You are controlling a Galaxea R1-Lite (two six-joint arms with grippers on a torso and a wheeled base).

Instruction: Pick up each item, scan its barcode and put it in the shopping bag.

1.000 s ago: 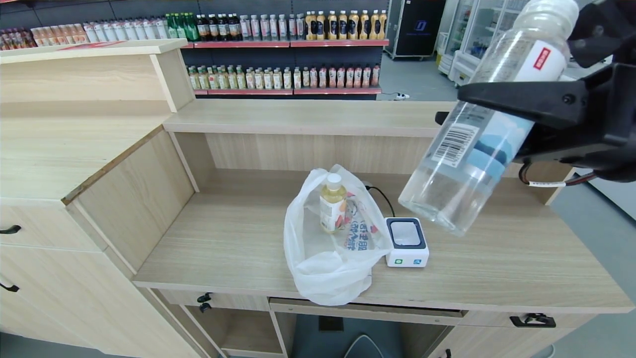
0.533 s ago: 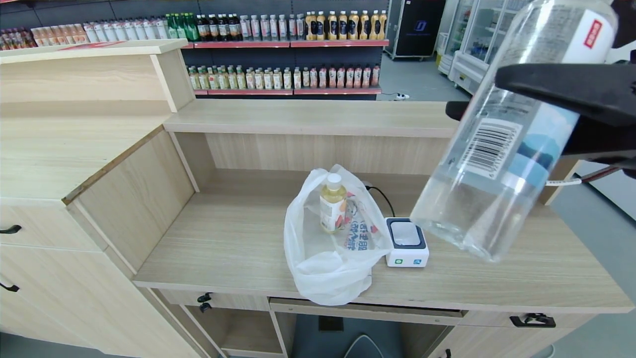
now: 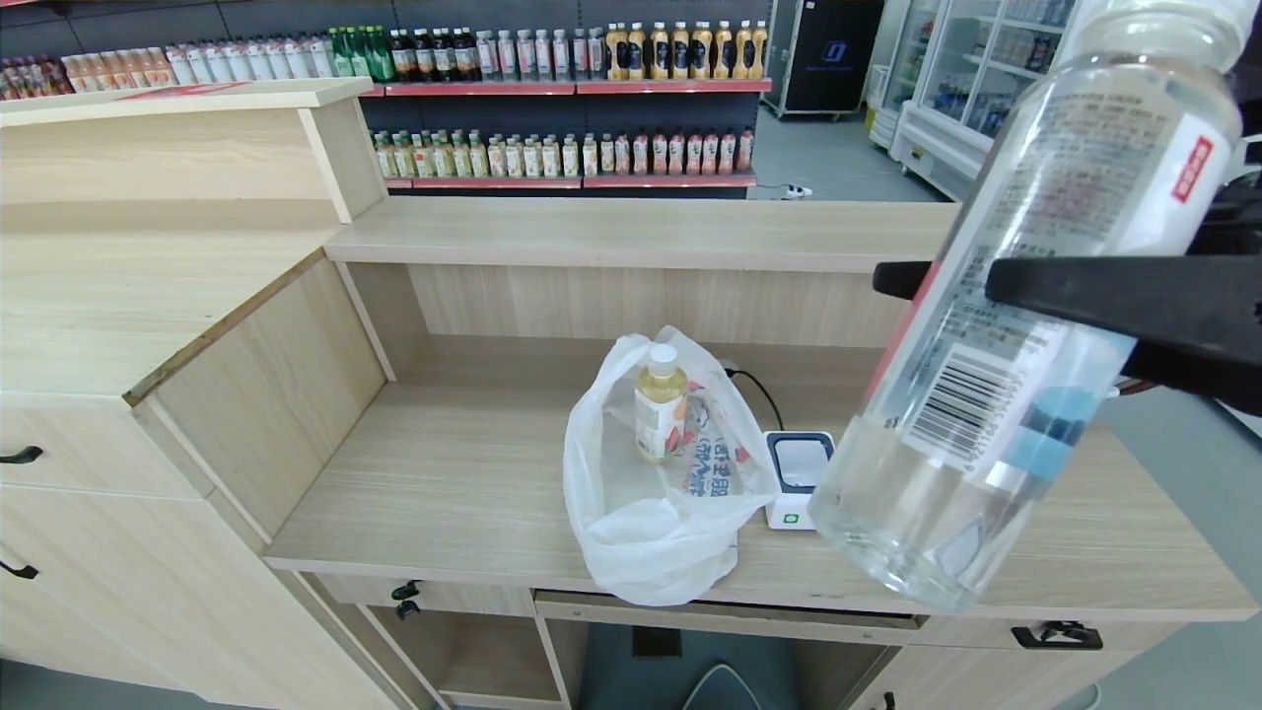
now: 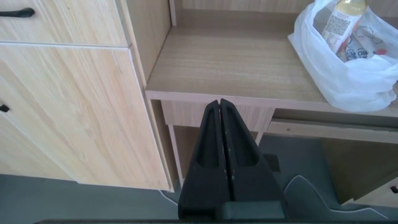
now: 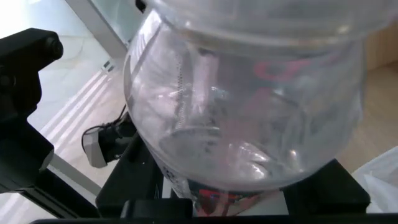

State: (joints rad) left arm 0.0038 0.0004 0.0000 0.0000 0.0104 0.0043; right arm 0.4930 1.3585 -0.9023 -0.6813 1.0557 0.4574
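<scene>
Water bottle (image 3: 986, 394): clear, barcode label, blue band. Axis tilted; cap above, base below right gripper (image 3: 937, 281), clamped mid-body.

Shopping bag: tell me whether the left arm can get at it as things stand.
Probably yes. The left gripper, shut, sits low before the counter, and the shopping bag lies at the counter's front edge with nothing between them. It would have to rise and open first.

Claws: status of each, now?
Left claw: closed, empty.
Right claw: closed on the clear water bottle.
</scene>
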